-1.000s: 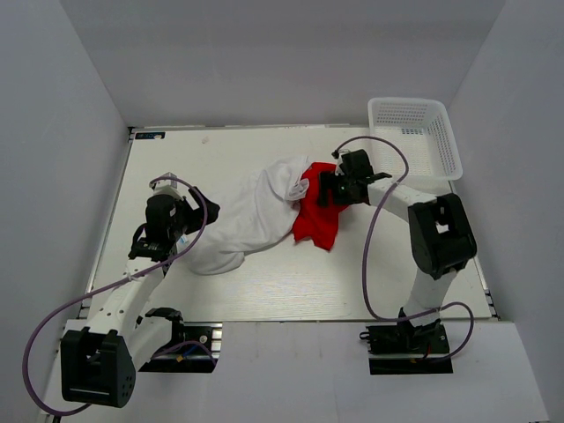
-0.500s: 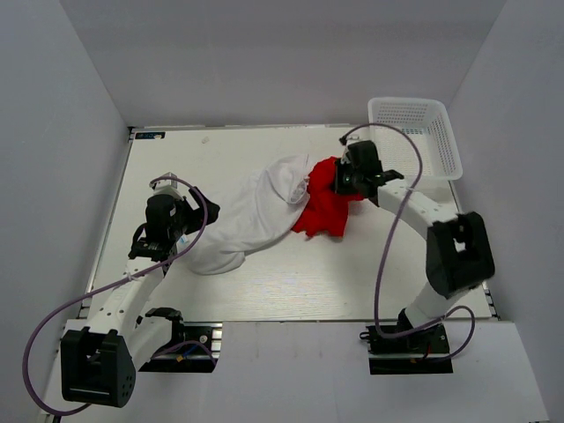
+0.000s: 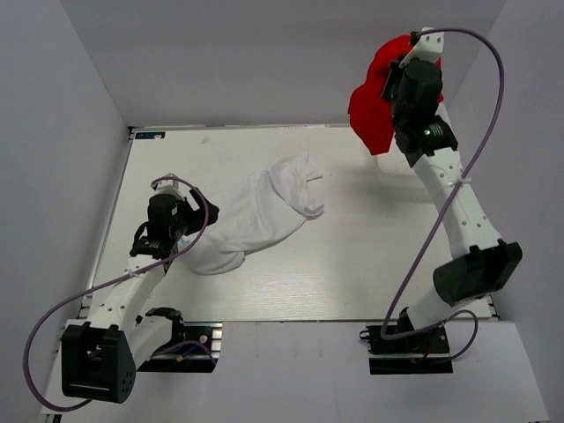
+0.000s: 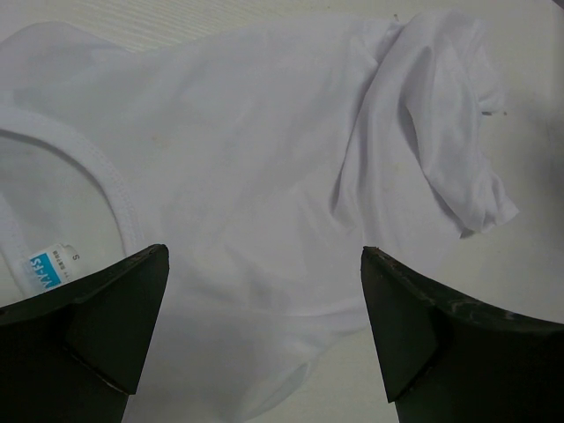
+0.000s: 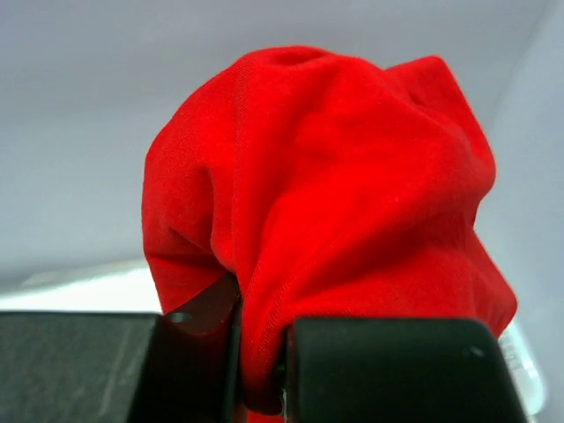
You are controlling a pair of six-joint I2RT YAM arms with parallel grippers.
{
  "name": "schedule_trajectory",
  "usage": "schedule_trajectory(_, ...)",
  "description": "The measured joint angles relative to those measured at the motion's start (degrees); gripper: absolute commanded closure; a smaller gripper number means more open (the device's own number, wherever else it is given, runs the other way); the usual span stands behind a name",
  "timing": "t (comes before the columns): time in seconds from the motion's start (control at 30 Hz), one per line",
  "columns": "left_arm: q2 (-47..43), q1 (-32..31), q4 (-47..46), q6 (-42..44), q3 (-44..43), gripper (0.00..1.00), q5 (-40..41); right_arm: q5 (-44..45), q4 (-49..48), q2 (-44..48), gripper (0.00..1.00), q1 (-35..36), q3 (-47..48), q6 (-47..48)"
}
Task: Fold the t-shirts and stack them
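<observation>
The right gripper (image 3: 398, 72) is pressed together on a fold of the red t-shirt (image 3: 374, 107), pinching it between both fingers. It holds the shirt high above the far right corner of the counter (image 3: 370, 264), and the bunched cloth hangs clear of the surface. The white t-shirt (image 3: 257, 214) lies crumpled on the counter, left of centre, running from near left to far right. Its collar and size label show in the left wrist view. The left gripper (image 4: 264, 257) hovers spread wide over the shirt's near left end, holding nothing.
</observation>
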State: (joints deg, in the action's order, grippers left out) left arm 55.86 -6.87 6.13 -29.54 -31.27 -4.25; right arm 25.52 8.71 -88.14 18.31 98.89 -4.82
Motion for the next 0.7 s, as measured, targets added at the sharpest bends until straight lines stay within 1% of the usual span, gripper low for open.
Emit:
schedule_trajectory(0.1, 1.51, 0.0, 1.9, -1.03, -1.11, 0.0, 2.19, 2.49, 0.79, -6.62, 1.0, -3.02, 6.91, 0.76)
schedule_trajectory(0.2, 2.38, 0.0, 3.72, -3.15, -2.45, 0.0, 3.96, 3.91, 2.38, -13.49, 1.0, -6.73, 10.25, -0.2)
schedule_trajectory(0.3, 2.36, 0.02, 5.99, -6.12, -2.86, 0.0, 5.42, 3.5, 8.15, -21.7, 1.0, -11.43, 13.6, -4.09)
schedule_trajectory(0.33, 2.19, 0.0, 7.1, -7.15, -2.86, 0.0, 5.99, 2.97, 10.84, -24.39, 0.75, -12.87, 15.28, -5.55)
schedule_trajectory(0.37, 1.84, 0.0, 8.59, -8.24, -2.86, 0.0, 6.75, 2.38, 12.87, -27.04, 0.41, -14.32, 16.61, -7.1)
schedule_trajectory(0.4, 1.42, 0.0, 10.32, -9.33, -2.86, 0.0, 7.48, 1.62, 14.97, -29.42, 0.17, -15.61, 17.33, -8.7)
schedule_trajectory(0.43, 0.98, 0.0, 12.04, -10.36, -2.86, 0.0, 8.31, 0.55, 16.98, -31.06, 0.1, -16.72, 17.49, -9.9)
schedule_trajectory(0.5, 0.24, 0.0, 16.26, -12.63, -2.86, 0.0, 9.81, -2.03, 21.31, -32.72, 0.1, -18.49, 17.46, -11.1)
schedule_trajectory(0.57, -0.2, 0.0, 20.59, -14.56, -2.86, 0.0, 10.97, -4.74, 23.41, -32.2, 0.1, -19.04, 16.44, -11.74)
schedule_trajectory(0.63, -0.55, 0.02, 24.48, -16.13, -2.82, 0.0, 11.74, -8.0, 23.08, -29.59, 0.1, -18.6, 13.7, -12.04)
schedule_trajectory(0.7, -1.2, 0.0, 27.47, -17.88, -2.29, 0.0, 12.46, -11.85, 21.14, -23.98, 0.1, -17.07, 7.45, -11.87)
